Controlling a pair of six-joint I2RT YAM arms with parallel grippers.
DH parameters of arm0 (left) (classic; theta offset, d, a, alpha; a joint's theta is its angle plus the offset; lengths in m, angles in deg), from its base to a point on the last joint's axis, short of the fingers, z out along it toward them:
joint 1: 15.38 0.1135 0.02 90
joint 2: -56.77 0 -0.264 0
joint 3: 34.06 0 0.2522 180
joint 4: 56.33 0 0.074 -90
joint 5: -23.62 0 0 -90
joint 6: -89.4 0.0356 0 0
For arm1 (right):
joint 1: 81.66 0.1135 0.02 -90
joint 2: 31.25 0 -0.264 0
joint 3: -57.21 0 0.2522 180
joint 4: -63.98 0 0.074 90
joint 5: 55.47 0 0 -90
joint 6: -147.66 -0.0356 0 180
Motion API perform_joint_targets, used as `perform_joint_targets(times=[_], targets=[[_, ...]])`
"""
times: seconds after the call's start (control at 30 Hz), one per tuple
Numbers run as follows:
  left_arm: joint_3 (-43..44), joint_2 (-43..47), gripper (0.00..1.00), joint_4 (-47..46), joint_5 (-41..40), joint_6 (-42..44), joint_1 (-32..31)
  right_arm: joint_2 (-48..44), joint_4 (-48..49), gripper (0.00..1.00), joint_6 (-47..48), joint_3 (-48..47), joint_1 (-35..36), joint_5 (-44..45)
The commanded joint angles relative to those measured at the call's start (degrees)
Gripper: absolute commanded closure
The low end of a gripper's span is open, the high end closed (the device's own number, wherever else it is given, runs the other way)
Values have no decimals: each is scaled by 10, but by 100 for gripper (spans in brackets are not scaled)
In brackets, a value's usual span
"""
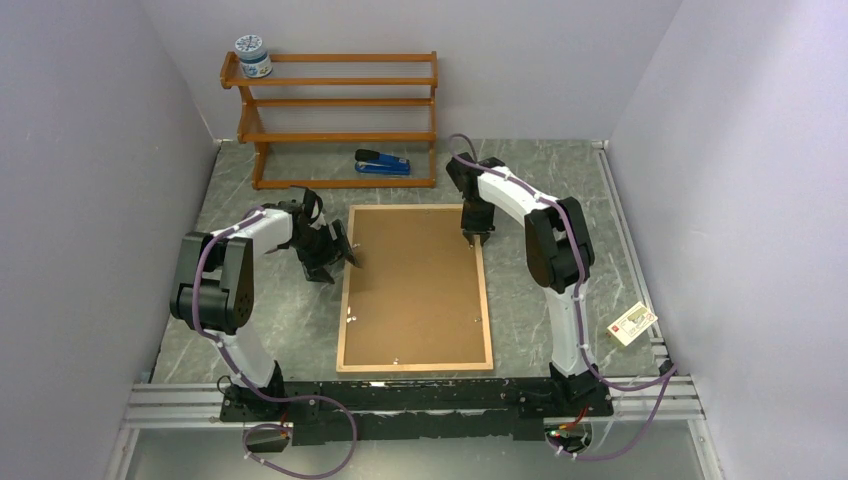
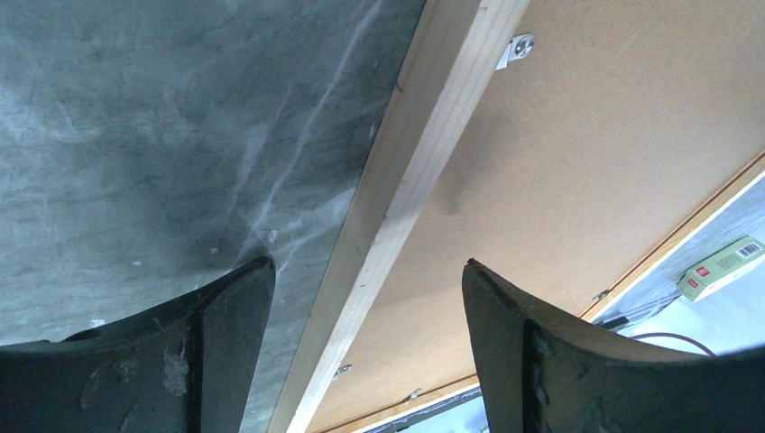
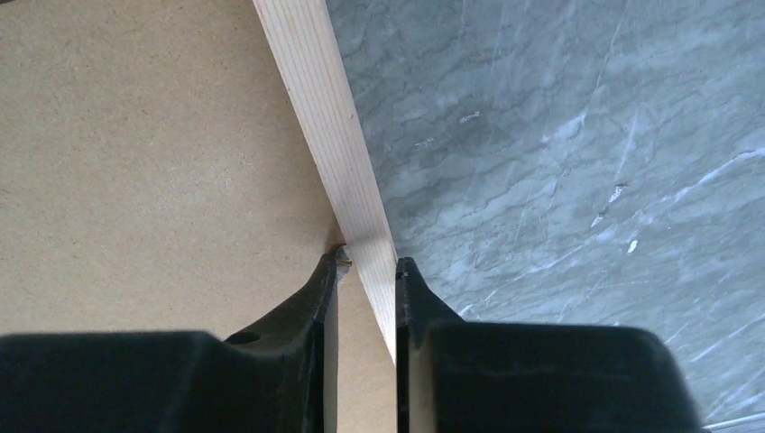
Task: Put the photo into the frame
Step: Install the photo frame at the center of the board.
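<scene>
The frame (image 1: 342,300) lies face down on the marbled table, its thin light wood moulding around a flat brown backing board (image 1: 415,285). The photo shows in no view. My right gripper (image 1: 476,237) stands at the frame's far right edge. In the right wrist view its gripper (image 3: 366,260) has the moulding (image 3: 325,117) between nearly closed jaws, the left fingertip against a small metal clip (image 3: 342,256). My left gripper (image 1: 345,252) hovers at the frame's left edge. It stands wide open (image 2: 368,262), with the moulding (image 2: 410,171) running between its fingers.
An orange-brown shelf rack (image 1: 340,100) stands at the back with a lidded jar (image 1: 253,56) on top. A blue stapler (image 1: 382,163) lies inside the rack's base. A small box (image 1: 634,322) sits at the right table edge. Metal clips (image 2: 520,45) line the backing board's edge.
</scene>
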Motion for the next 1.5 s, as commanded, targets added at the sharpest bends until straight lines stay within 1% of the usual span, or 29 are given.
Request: perform_joint_targets(times=[0.0,0.13,0.27,0.33,0.43,0.57,0.67,0.87,0.97,1.1,1.2,1.3,1.47], targets=[[16,-9,19,5,-5,10,1,16,-38,89,14,-30,0,35],[16,-12,19,3,-2,11,1,18,-43,100,14,-36,0,24],[15,-11,19,4,-4,11,1,15,-32,100,14,-28,0,3],[15,-9,19,4,-4,10,1,15,-31,93,11,-28,0,5],[13,-8,19,4,-6,10,1,8,-25,79,7,-22,1,12],[14,-2,19,7,-16,9,1,-15,-17,67,0,-17,0,34],[15,4,19,9,-28,9,1,-48,15,59,-4,7,0,36],[13,9,19,8,-31,9,1,-137,112,51,-21,88,-4,36],[12,10,19,8,-31,8,1,-167,135,49,-37,133,-9,50],[11,10,20,8,-31,8,1,-166,122,45,-62,159,-22,55],[11,9,20,7,-30,8,1,-165,140,44,-72,184,-30,37],[11,7,20,7,-26,7,1,-158,160,43,-77,194,-35,18],[11,6,21,8,-25,7,1,-140,167,44,-80,189,-35,17]])
